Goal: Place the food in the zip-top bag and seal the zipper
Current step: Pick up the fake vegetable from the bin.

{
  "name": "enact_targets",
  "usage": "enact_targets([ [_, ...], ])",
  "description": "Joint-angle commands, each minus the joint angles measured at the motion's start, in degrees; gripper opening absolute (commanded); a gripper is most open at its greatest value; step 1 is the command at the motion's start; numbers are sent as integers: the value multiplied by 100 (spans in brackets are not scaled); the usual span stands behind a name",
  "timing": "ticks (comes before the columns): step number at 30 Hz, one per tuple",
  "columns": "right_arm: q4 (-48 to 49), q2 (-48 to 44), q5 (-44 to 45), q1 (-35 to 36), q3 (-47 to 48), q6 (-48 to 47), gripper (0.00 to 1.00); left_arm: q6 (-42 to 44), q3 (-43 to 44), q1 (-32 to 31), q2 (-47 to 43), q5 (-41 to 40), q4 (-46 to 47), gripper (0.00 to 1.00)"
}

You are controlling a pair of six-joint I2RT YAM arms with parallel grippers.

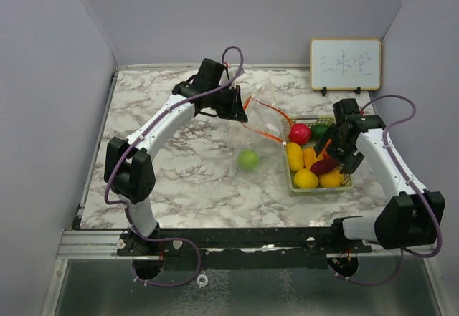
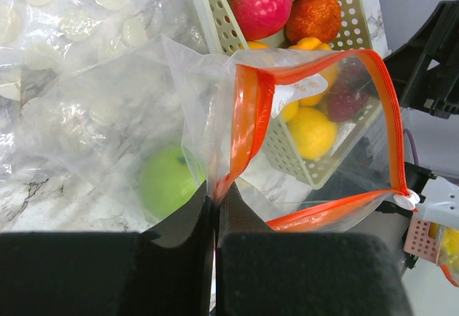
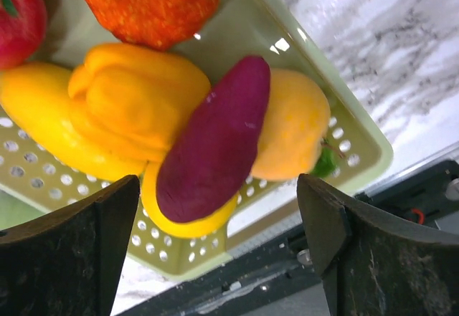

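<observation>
We see the left end effector (image 2: 215, 212) pressed together on the orange zipper (image 2: 247, 126) of the zip-top bag (image 2: 107, 115), with that strip pinched between its fingers and the bag's mouth standing open on the side facing the basket (image 2: 301, 169). A green apple (image 1: 248, 160) lies alone inside the bag, in its lower part; from the left wrist we see it through the clear film. The right end effector (image 3: 219, 183) has its fingers wide apart with nothing between them, and it hangs over a purple vegetable (image 3: 215, 144). That piece rests slantwise on yellow pieces (image 3: 129, 108) in the near end of the basket. Farther along the basket sit an orange fruit (image 3: 150, 1), a red fruit (image 1: 299, 133) and a dark green piece (image 1: 319, 130). A small whiteboard (image 1: 345, 64) stands at the far edge.
</observation>
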Motion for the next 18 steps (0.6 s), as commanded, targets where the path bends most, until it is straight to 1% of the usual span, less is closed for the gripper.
enact_targets([
  [1, 1082, 172, 106, -92, -228, -275, 89, 24, -49, 36, -99, 35, 40, 0],
  [5, 1435, 363, -105, -103, -428, -279, 86, -14, -38, 32, -86, 16, 58, 0],
  [7, 1463, 438, -218, -102, -531, -267, 81, -24, -26, 36, -79, 10, 49, 0],
  [8, 1473, 423, -239, -101, -574, -262, 75, -32, -28, 36, -84, 1, 44, 0],
  [10, 1474, 340, -236, -103, -650, -261, 61, -38, -37, 36, -94, -10, 42, 0],
  [14, 1358, 148, -167, -106, -570, -350, 22, -34, -74, 37, -113, -3, 40, 0],
  [16, 1204, 49, -235, -105, -328, -444, 12, -11, -76, 36, -122, -22, 11, 0],
  [18, 1032, -84, -479, -99, 72, -610, 6, 18, -73, 36, -119, -60, -38, 0],
])
